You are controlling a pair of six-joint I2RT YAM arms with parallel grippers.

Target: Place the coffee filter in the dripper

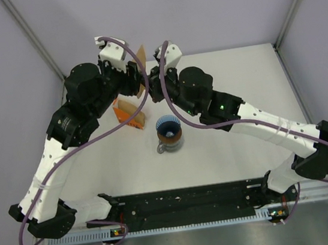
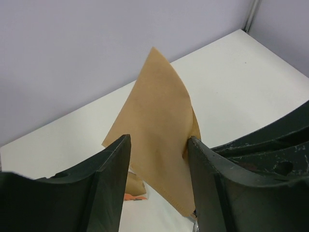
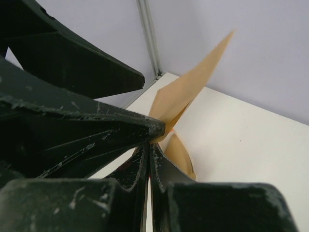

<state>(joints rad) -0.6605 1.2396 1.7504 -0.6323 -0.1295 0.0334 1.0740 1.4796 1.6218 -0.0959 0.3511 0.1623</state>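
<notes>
Above the far middle of the table (image 1: 246, 148), both arms met over the coffee filter (image 2: 157, 106), which stood upright in the air with its point raised, well clear of the surface. The right gripper (image 3: 150, 144) was closed on the filter's lower edge, its two fingers pressed together on the paper. The left gripper (image 2: 159, 140) had its jaws apart, both on the same side of the sheet; the paper's edge passed behind one finger, but nothing showed a real pinch there. By my reading, the step in hand was readying the filter in mid-air, perhaps spreading it into a cone or passing it across, with the placing itself not yet begun. The dripper (image 1: 168, 127) sat nearer the arms' bases, blue and ribbed, mouth up, perched on a grey glass jug (image 1: 162, 148), and apart from the filter. The next move would call for carrying the paper down to that mouth, point first, and letting go only once it was seated, since so light a sheet would likely fold or slip. An orange-and-white pack of filters (image 1: 127, 110) stood just below the left arm's wrist, and its closeness to the dripper could catch a low sweep. Both forearms also crowded the same space, so one would need to give way.
</notes>
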